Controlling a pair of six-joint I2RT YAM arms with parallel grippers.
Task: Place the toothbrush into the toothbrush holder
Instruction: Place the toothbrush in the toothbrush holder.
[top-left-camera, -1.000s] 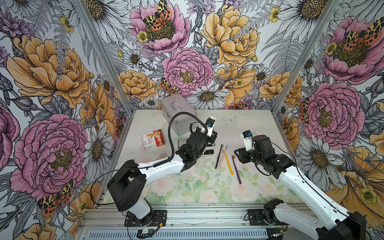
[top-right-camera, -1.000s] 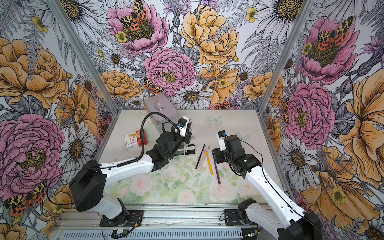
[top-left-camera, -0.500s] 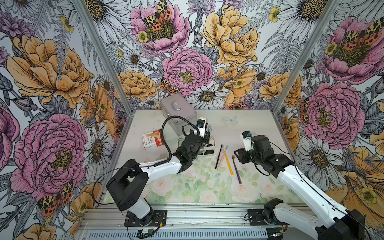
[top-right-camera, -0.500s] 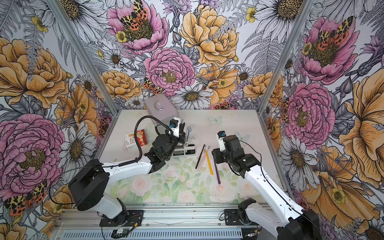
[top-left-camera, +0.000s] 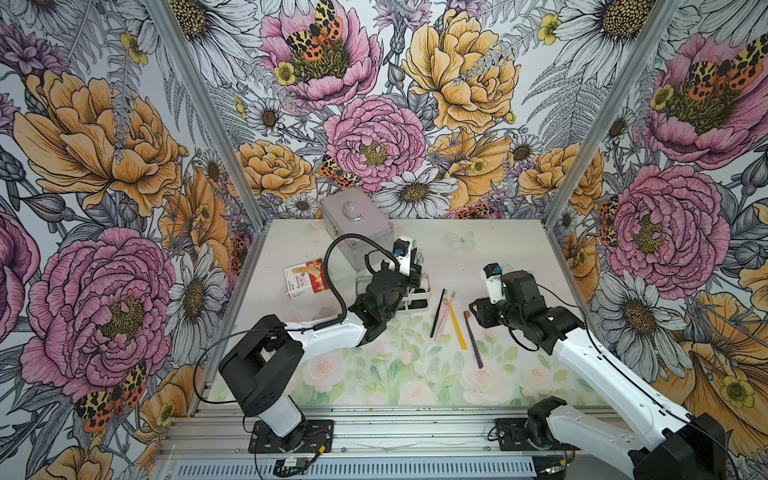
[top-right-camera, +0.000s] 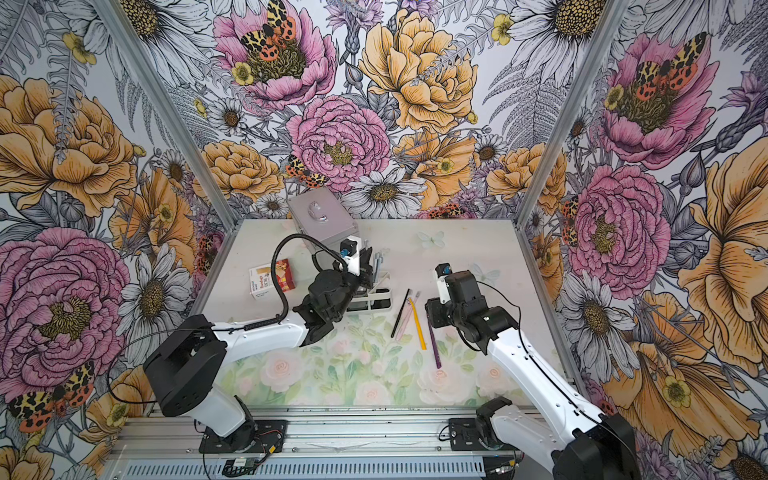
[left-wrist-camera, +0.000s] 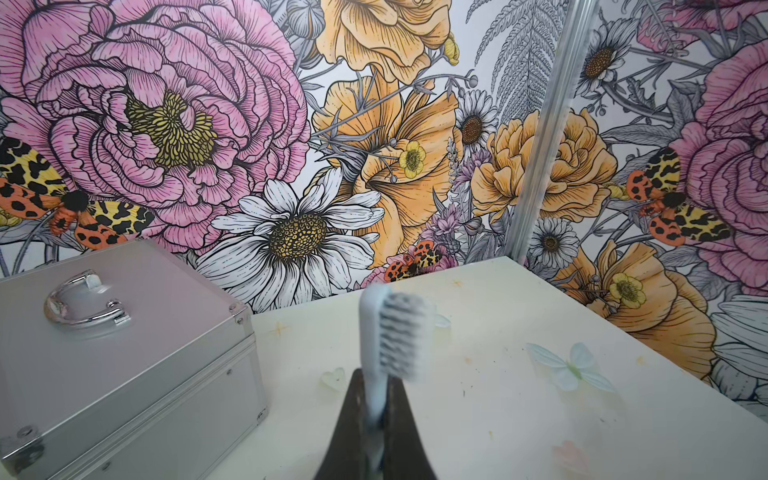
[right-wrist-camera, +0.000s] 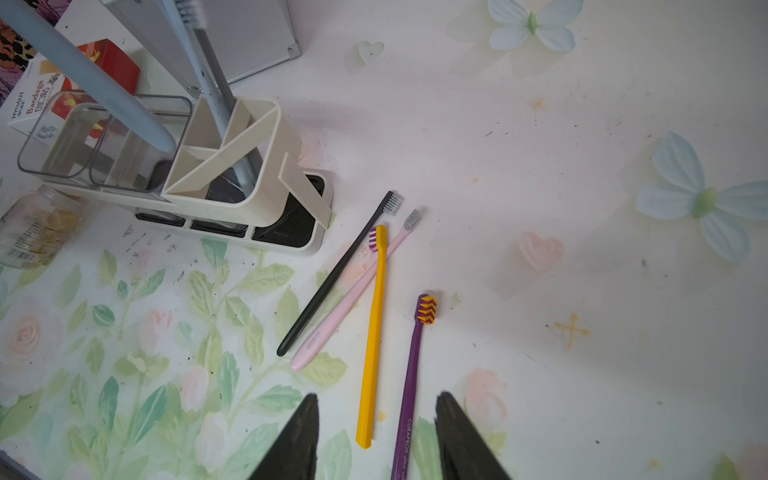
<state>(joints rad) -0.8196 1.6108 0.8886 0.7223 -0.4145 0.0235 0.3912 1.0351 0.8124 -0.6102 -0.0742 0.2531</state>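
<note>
— Flowered walls (top-left-camera: 374, 124) close in three sides of a pale surface (top-left-camera: 507, 253) that is printed with roses towards its near edge. What sits on it in both top views?

— Far left is a silver case (top-left-camera: 355, 226), with a bandage box (top-left-camera: 305, 278) nearer and further left. The left arm (top-left-camera: 328, 332) reaches over the toothbrush holder (top-right-camera: 380, 296) and hides most of it. Just right of the holder lie a black toothbrush (top-left-camera: 438, 312), a pink toothbrush (top-left-camera: 444, 318), a yellow toothbrush (top-left-camera: 456, 324) and a purple toothbrush (top-left-camera: 473, 340). The right arm (top-left-camera: 590, 357) hangs near the purple one.

— And the left wrist view?

— The left fingers (left-wrist-camera: 347, 432) are clenched on the blue toothbrush (left-wrist-camera: 390, 332), with its bristle head up.

— The right wrist view?

— The right fingers (right-wrist-camera: 295, 444) are spread and grasp nothing, above the yellow and purple handles. The blue toothbrush slants down, and its handle end is at the mouth of the clear cup next to the white compartment. I cannot tell whether it is below the rim. A grey toothbrush (right-wrist-camera: 220, 104) stands in that white compartment. A jar (right-wrist-camera: 37, 224) lies on its side by the holder's clear-cup end, on the near side.
</note>
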